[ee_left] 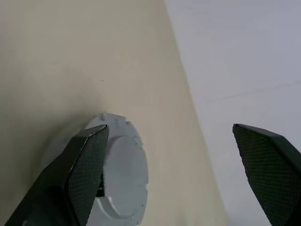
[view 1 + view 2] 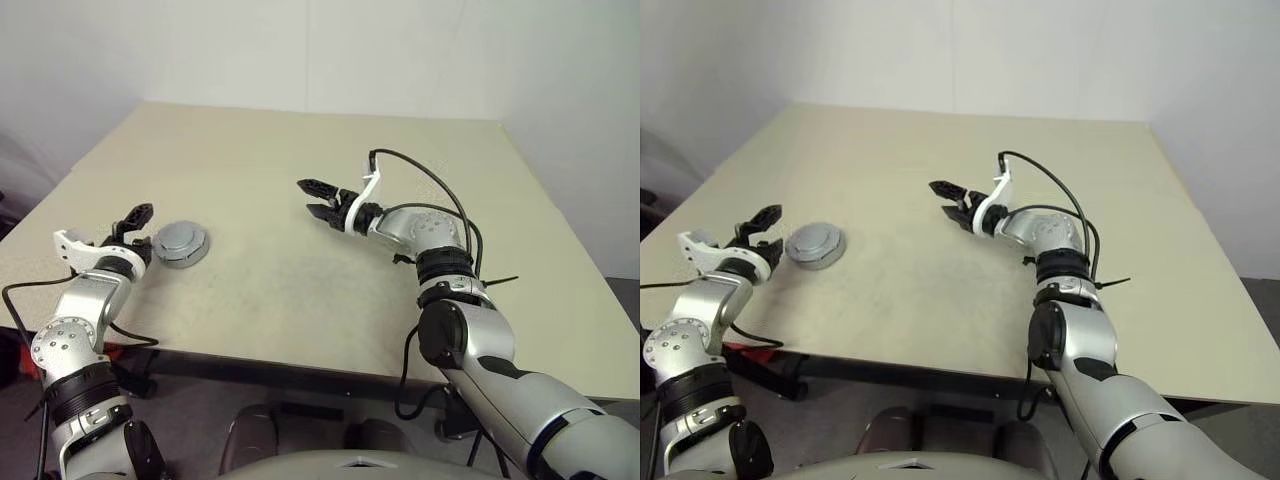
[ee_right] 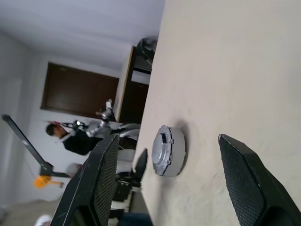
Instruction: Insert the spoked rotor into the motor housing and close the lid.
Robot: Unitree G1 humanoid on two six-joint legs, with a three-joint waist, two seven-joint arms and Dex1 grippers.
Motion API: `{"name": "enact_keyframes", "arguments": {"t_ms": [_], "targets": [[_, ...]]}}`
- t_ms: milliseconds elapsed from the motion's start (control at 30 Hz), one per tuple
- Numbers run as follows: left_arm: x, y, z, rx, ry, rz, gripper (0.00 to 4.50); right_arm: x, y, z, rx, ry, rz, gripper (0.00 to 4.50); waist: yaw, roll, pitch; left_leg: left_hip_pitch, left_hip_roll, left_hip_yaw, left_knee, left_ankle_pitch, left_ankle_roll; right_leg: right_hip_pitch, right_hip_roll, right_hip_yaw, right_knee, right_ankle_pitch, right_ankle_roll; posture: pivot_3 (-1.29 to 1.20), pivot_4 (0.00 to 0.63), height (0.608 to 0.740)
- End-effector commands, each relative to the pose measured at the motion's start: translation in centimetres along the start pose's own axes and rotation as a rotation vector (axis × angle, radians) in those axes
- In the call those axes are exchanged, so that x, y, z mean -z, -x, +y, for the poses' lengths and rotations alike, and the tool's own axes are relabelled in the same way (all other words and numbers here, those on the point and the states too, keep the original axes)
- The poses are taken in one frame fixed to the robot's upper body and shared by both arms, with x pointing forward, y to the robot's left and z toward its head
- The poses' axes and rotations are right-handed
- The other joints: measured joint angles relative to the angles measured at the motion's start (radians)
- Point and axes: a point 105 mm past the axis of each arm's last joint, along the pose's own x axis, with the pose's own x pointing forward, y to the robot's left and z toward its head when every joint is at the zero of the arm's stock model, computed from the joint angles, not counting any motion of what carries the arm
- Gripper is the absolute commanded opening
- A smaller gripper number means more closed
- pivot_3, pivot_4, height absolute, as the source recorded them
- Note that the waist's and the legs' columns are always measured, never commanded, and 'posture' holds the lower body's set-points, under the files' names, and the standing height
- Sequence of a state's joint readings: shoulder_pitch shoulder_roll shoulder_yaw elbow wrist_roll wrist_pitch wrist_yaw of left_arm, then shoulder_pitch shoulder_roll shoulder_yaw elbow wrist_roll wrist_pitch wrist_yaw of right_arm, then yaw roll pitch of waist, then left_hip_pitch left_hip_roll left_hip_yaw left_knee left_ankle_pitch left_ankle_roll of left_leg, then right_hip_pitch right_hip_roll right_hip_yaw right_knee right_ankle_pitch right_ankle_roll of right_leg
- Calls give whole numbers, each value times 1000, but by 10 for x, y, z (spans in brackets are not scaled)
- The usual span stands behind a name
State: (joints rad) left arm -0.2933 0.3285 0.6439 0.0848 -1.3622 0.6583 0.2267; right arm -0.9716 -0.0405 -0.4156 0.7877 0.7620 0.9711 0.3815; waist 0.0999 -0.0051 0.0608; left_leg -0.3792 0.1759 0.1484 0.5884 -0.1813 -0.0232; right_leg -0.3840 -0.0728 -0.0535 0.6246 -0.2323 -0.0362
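The motor housing (image 2: pixel 186 257) is a round grey puck standing near the table's left edge. The flat grey lid (image 2: pixel 180 238) lies on top of it and covers it. The spoked rotor is hidden. My left gripper (image 2: pixel 137 228) hovers just left of the puck, open, with nothing between its fingers. In the left wrist view the lid (image 1: pixel 123 174) shows beside one finger (image 1: pixel 87 169). My right gripper (image 2: pixel 305 196) hangs open and empty over the middle of the table, pointing left toward the housing (image 3: pixel 167 150).
The beige table (image 2: pixel 300 290) has its left edge close to the puck and its front edge near me. A cable (image 2: pixel 430 180) loops over my right forearm. Beyond the table's left side, the right wrist view shows a person (image 3: pixel 70 139) and dark furniture.
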Motion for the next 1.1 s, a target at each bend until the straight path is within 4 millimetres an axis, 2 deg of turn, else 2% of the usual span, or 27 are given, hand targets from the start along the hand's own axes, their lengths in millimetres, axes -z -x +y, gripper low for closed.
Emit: {"name": "enact_keyframes", "arguments": {"t_ms": [33,100,233,333,467,600,700,833,967,1100], "targets": [[-12,1,-46,140,-333,-90,4480,-21,12,16,-54,331,-90,3821,5,-1,0,-1,0,-1,0,0,0,0,0,-1,0,0,0,0,0,740],[-3,-1,-58,180,-518,-76,4480,-27,19,9,-22,512,-117,3821,10,-2,-1,-1,0,-1,0,0,0,1,0,-1,-1,0,0,0,0,740],[31,-4,-70,280,-791,21,4480,-35,34,-13,65,760,-105,3821,11,-2,-1,1,0,-1,1,0,0,2,-1,-1,-1,0,1,0,0,740],[60,-5,-71,345,-987,100,4480,-41,44,-25,113,926,-99,3821,6,-2,-1,1,1,-1,3,0,0,2,-1,-1,1,0,0,0,0,740],[99,-7,-69,440,-1202,187,4480,-56,55,-29,156,1096,-145,3821,-3,-1,0,1,1,0,5,0,0,2,0,-1,2,-1,-6,0,0,740],[120,-10,-75,515,-1251,206,4480,-64,63,-31,168,1226,-185,3821,-5,-1,0,0,2,0,8,-1,1,2,0,-1,3,0,-8,0,0,740],[128,-16,-82,542,-1263,201,4480,-60,69,-38,141,1250,-115,3821,-5,0,0,0,3,1,9,-1,2,1,0,-1,6,0,-8,0,0,740],[132,-20,-87,554,-1263,188,4480,-61,75,-39,104,1201,-114,3821,-6,1,1,1,3,1,11,-1,6,1,-1,-1,9,0,-9,0,0,740],[138,-17,-93,578,-1266,191,4480,-61,79,-53,183,1277,-86,3821,-5,2,1,2,3,1,12,-1,9,0,-1,0,13,-1,-11,0,0,740],[140,-15,-90,572,-1277,195,4480,-59,79,-55,188,1287,-127,3821,-5,3,2,2,3,1,13,-1,10,-1,0,0,16,-2,-12,0,0,740]]}}
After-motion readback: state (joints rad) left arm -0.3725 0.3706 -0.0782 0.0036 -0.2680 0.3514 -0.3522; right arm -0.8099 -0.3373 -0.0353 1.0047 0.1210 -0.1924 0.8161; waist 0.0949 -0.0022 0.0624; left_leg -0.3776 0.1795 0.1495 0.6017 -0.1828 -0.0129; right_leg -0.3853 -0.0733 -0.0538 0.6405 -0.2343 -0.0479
